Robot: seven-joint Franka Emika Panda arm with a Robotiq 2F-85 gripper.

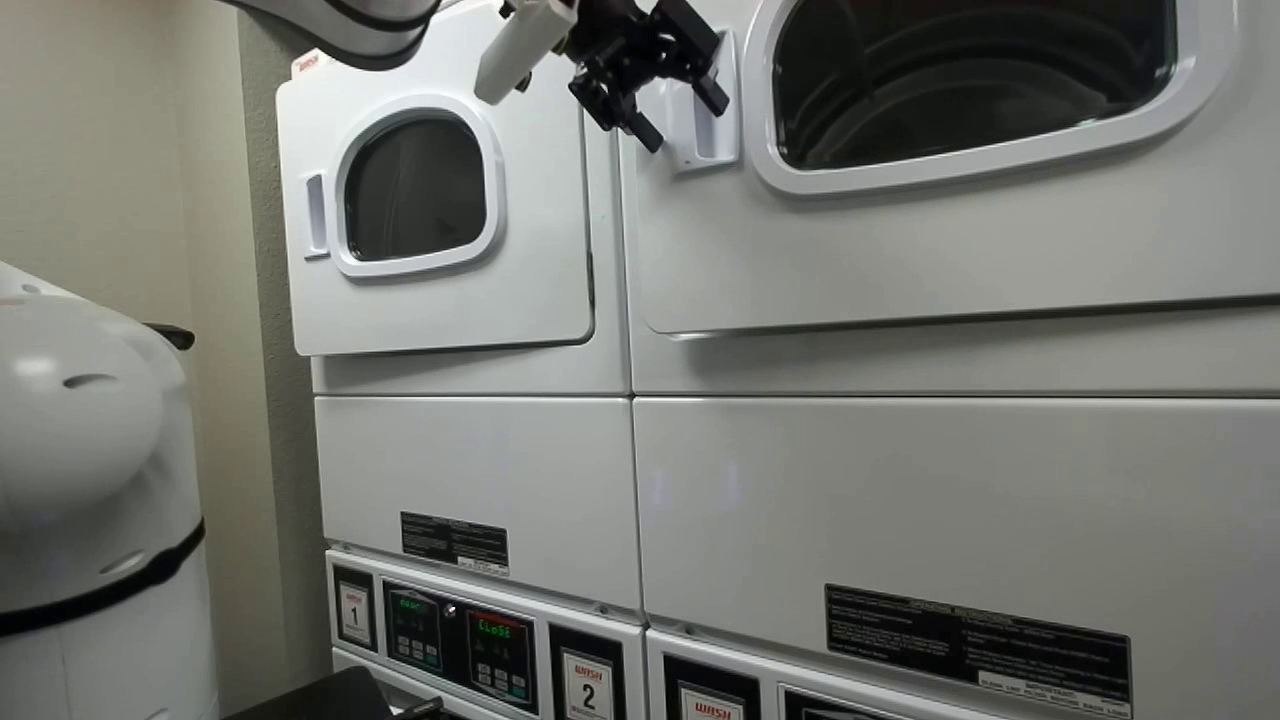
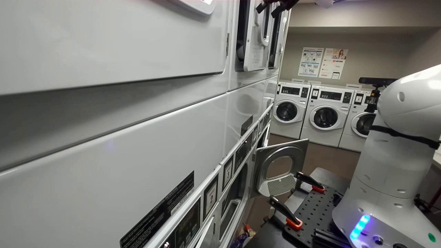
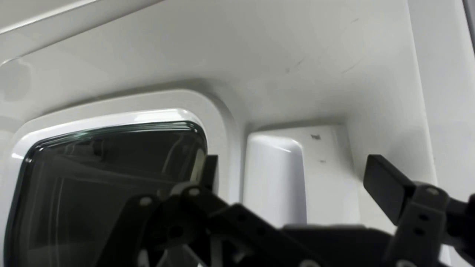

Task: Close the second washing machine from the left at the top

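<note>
The second top machine from the left has a white door (image 1: 930,250) with a dark window. In an exterior view this door (image 2: 256,57) stands ajar, with a dark gap along its edge. Its white handle (image 1: 712,140) is at the door's left side. My black gripper (image 1: 680,117) is open in front of the handle and also shows in an exterior view (image 2: 268,10) at the top edge. In the wrist view, the fingers of my gripper (image 3: 295,172) are wide apart, with the handle (image 3: 274,178) seen between them. I cannot tell whether they touch the door (image 3: 297,89).
The leftmost top door (image 1: 540,260) looks shut. Another top door (image 2: 279,51) beyond stands ajar. A lower door (image 2: 299,155) is swung out near the robot table (image 2: 275,230), which carries orange-tipped clamps (image 2: 294,224). The robot's white base (image 2: 375,186) stands behind. Washers (image 2: 324,137) line the far wall.
</note>
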